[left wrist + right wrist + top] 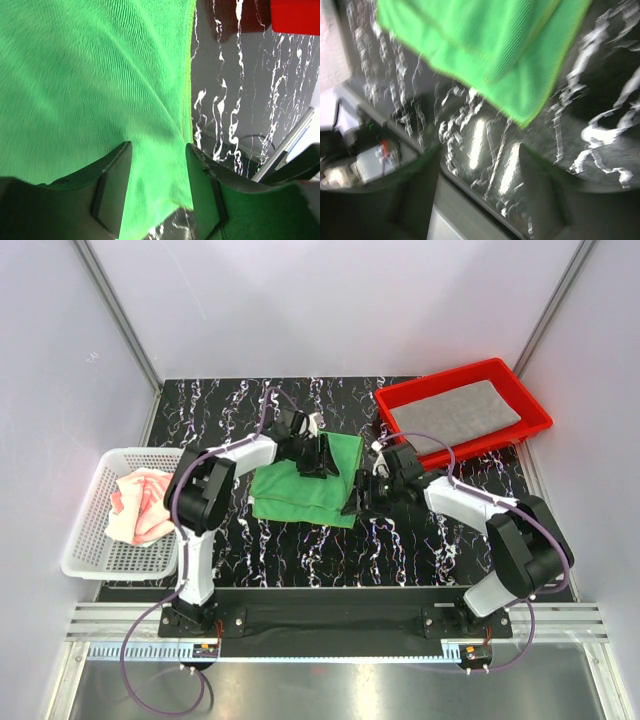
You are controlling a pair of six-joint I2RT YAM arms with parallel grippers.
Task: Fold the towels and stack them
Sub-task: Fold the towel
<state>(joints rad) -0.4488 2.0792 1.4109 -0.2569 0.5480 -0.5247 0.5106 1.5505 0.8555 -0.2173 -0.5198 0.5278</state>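
Top external view gives you the layout: a white basket (pixel 105 540) sits well off to the outer side of your left gripper (pixel 322 457), with the pink towel (pixel 140 505) bunched inside it. A red tray (pixel 462 410) lies beyond your right gripper (pixel 362 492), holding the grey towel (pixel 458 415) laid flat. Between both grippers the green towel (pixel 308 482) rests folded on the black marbled table (pixel 400 550), and nothing stands between either gripper and the cloth.

Your left gripper hovers over the far part of the green towel; in the left wrist view its fingers (pixel 112 190) stand apart with green cloth showing between them, and you cannot tell whether they pinch it or merely hang above it.

Your right gripper sits just beside the towel's near right edge, jaws spread wide and empty, with bare table between them in the blurred right wrist view and the towel's corner (pixel 525 117) just ahead.

Both arms reach forward and bend inward toward the centre.
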